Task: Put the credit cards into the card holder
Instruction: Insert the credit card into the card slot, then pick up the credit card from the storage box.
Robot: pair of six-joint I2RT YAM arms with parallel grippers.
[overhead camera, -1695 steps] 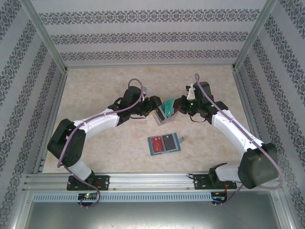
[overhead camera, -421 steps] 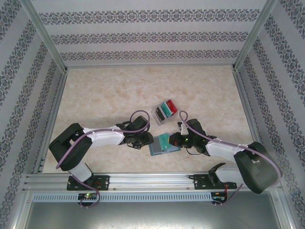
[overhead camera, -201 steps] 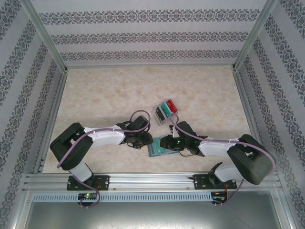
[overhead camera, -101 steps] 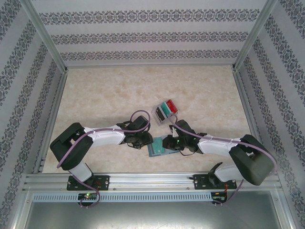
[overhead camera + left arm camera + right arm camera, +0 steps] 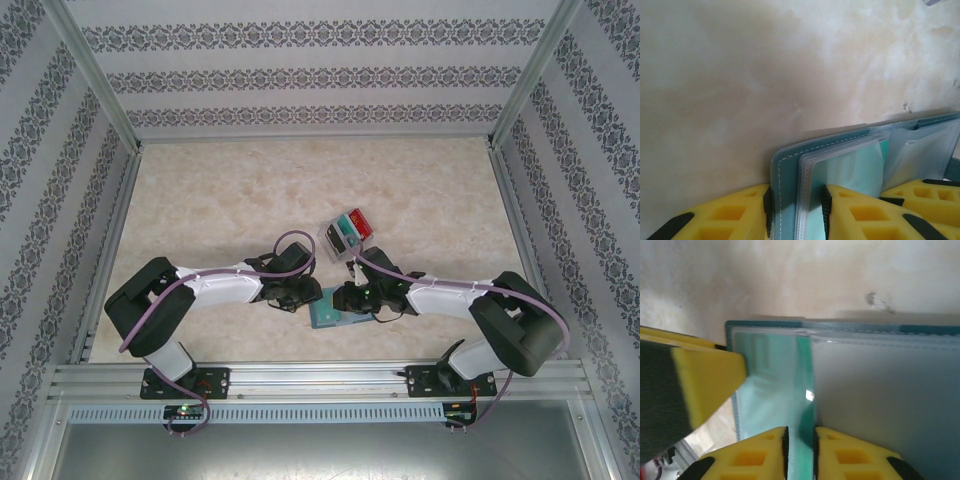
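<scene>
The teal-blue card holder [image 5: 322,318] lies open on the table near the front. My left gripper [image 5: 306,297] is partly open around its left edge, with the stitched cover [image 5: 788,167] and the clear sleeves between the pads of the left gripper [image 5: 796,202]. My right gripper [image 5: 347,298] is low over the holder from the right. A teal-green credit card [image 5: 806,371] sits in a clear sleeve of the card holder [image 5: 880,390], and its edge runs into the narrow gap of the right gripper [image 5: 800,436], whose jaws stand slightly open.
A clear plastic tray [image 5: 326,229] behind the holder carries a red card [image 5: 359,221], a teal one [image 5: 346,228] and a dark one [image 5: 336,238]. A metal rail [image 5: 320,378] runs along the near table edge. The other arm's yellow finger [image 5: 705,382] is close by.
Both grippers came from the tray to the holder. In the last second the right wrist crept slightly left over the holder and the teal-green card went under it. The left arm stayed put.
</scene>
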